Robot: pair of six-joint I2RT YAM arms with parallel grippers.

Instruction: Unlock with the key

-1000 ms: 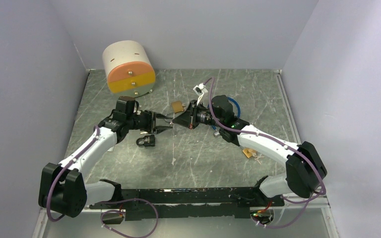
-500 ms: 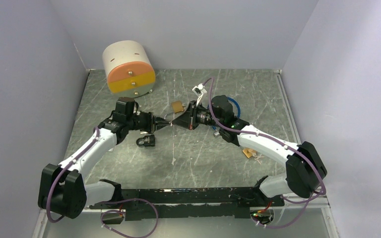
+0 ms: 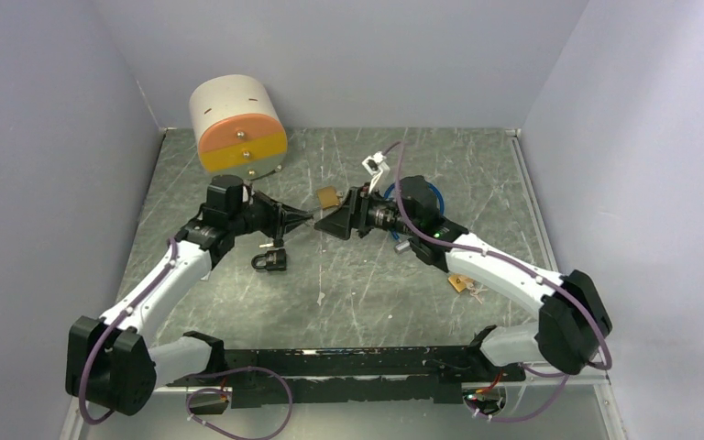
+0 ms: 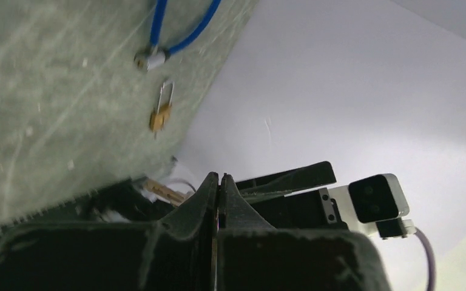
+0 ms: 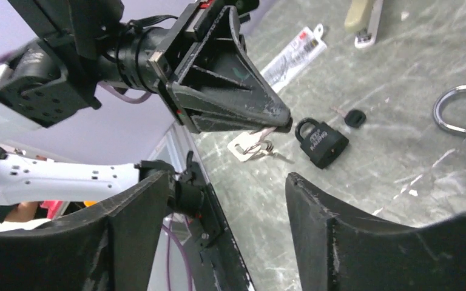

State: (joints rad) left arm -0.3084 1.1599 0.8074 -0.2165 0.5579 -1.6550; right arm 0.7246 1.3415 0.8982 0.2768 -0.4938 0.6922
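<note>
Nearest me, low and left of centre, the squat black padlock (image 5: 324, 143) lies on the scratched grey-green counter (image 3: 367, 284), shackle shut, a black-headed key beside it. Just above it the left tool (image 5: 282, 124) is clenched on a small bunch of silver keys with a white tag (image 5: 256, 147), dangling from its tip. The right tool (image 5: 221, 182) faces it, spread wide and empty. So the key is in hand, and I'd say fitting and turning remain. Further back are a brass padlock (image 3: 328, 196), a cream drum with orange drawer fronts (image 3: 238, 124) and plain lilac walls (image 3: 348, 55).
</note>
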